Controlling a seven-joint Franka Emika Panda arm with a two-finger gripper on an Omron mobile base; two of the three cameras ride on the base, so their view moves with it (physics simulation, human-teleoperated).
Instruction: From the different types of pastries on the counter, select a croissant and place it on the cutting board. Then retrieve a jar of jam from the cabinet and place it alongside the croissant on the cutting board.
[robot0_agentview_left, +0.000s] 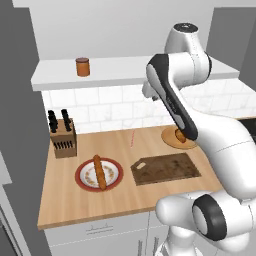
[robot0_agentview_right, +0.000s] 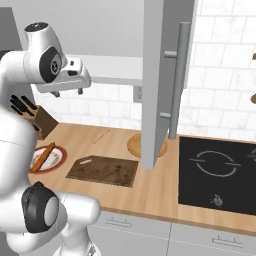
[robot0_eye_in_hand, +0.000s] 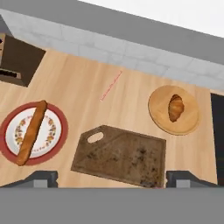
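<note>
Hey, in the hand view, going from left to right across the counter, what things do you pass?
Knife block → red-rimmed plate carrying the baguette → cutting board → round wooden plate holding the croissant.

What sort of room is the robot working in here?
A simulated home kitchen, by the look of it: a wooden counter under a white-tiled wall, a knife block, a black cooktop, and a cutting board lying near a croissant.
</note>
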